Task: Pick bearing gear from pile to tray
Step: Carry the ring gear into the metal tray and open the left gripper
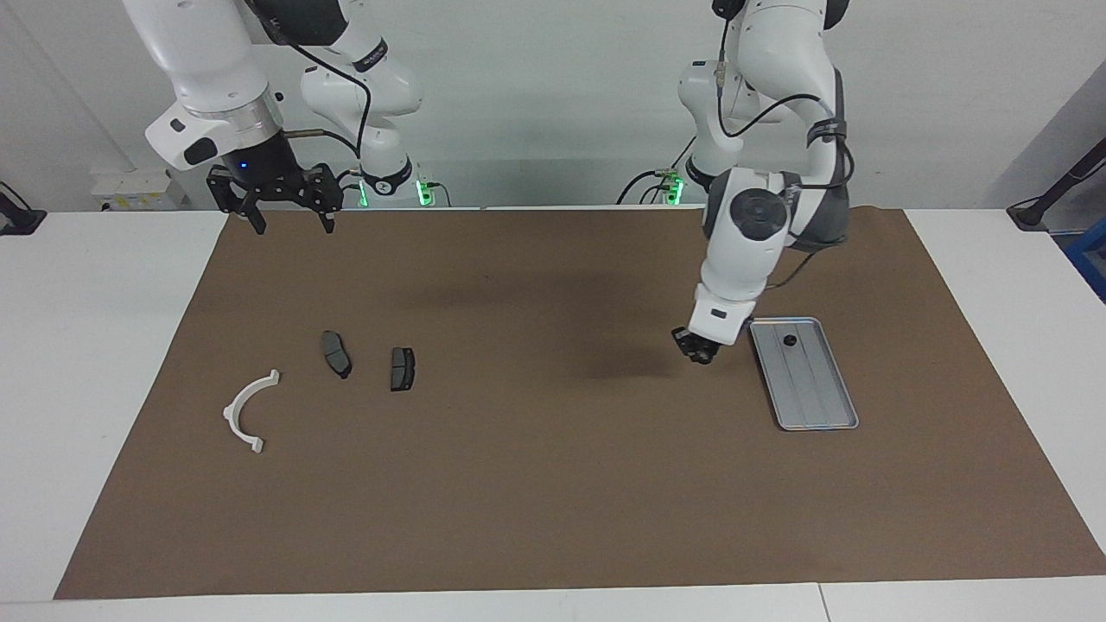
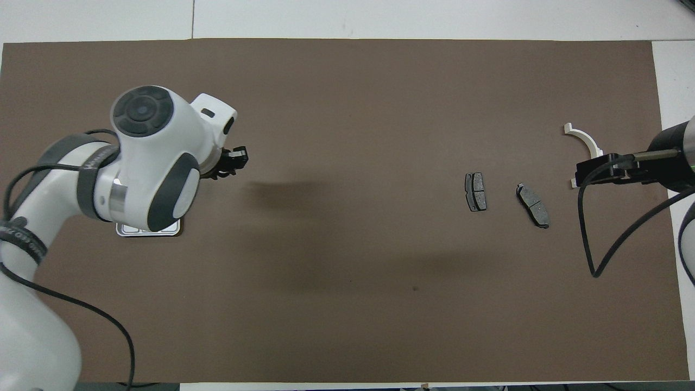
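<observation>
My left gripper (image 1: pixel 696 348) is shut on a small black round piece and holds it just above the brown mat, beside the silver ribbed tray (image 1: pixel 812 389). It also shows in the overhead view (image 2: pixel 231 163). Another black round piece (image 1: pixel 789 340) lies in the tray, at the end nearer the robots. In the overhead view my left arm hides all but a corner of the tray (image 2: pixel 146 232). The pile is a white arc (image 1: pixel 249 410) and two dark brake-pad pieces (image 1: pixel 336 353) (image 1: pixel 402 368). My right gripper (image 1: pixel 294 226) is open and empty, raised over the mat's edge.
The brown mat (image 1: pixel 536 484) covers most of the white table. In the overhead view the white arc (image 2: pixel 583 141) and the two pads (image 2: pixel 475 191) (image 2: pixel 532 205) lie toward the right arm's end, with my right gripper (image 2: pixel 594 169) beside the arc.
</observation>
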Available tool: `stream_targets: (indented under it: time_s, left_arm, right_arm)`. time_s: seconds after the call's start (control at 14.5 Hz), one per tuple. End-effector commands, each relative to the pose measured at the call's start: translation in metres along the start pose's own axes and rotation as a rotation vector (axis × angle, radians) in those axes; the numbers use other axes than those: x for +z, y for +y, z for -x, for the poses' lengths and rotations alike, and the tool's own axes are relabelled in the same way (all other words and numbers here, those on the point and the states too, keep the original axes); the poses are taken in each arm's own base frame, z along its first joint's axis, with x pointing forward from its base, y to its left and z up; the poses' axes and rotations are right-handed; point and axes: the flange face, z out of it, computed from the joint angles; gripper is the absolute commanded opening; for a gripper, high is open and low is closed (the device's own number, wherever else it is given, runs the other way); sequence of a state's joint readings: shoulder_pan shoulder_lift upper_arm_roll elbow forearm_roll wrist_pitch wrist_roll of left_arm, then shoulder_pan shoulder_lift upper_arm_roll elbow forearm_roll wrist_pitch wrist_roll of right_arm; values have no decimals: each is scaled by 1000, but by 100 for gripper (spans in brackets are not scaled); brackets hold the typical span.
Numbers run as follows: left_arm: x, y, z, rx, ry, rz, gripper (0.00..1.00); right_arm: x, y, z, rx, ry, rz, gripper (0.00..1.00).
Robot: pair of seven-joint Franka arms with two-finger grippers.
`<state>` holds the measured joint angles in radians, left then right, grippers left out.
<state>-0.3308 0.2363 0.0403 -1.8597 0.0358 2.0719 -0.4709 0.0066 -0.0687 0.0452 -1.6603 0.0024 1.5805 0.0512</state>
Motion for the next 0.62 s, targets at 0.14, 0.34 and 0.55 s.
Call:
stream_targets:
  time_s: [0.14, 0.34, 0.55]
  left_arm:
    - [26, -118, -35, 213, 15, 2, 1]
    - [54, -140, -45, 284, 18, 1, 1]
    - [66, -158, -52, 294, 32, 2, 1]
  right_arm:
    - [-3, 6, -2, -7, 2, -35, 100]
    - [-3, 2, -2, -12, 1, -30, 100]
    - [-3, 2, -2, -10, 6, -23, 100]
